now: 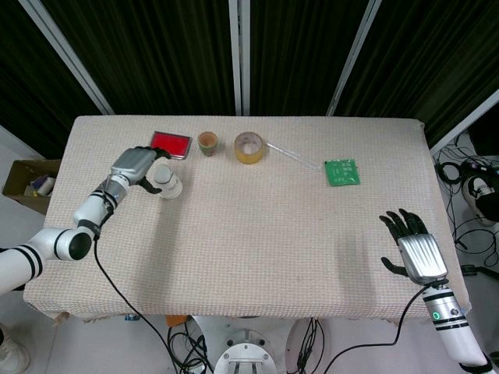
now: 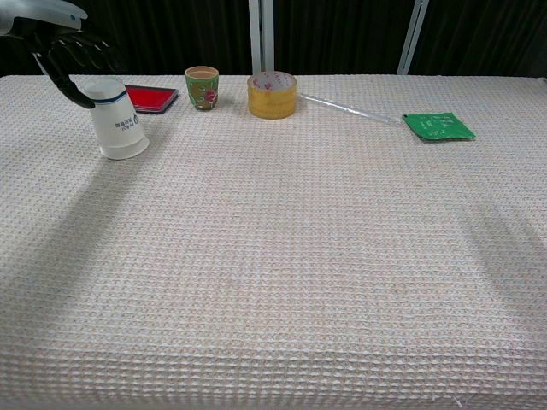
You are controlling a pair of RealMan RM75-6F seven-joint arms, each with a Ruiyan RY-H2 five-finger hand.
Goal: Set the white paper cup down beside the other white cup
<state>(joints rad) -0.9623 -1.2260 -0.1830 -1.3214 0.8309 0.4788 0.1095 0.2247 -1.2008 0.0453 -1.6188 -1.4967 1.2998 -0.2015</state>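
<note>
Here the white paper cup (image 2: 119, 128) stands upside-down, blue-banded, printed.

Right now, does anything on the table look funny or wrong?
Yes. The white paper cup stands upside down, wide mouth on the table, at the left hand near the red pad. Also, no second white cup shows anywhere.

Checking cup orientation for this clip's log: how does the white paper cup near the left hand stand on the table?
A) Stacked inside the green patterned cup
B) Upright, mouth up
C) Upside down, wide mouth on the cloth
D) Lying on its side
C: in the chest view the white paper cup has its narrow base up and wide rim on the table, with the left hand at its top.
</note>
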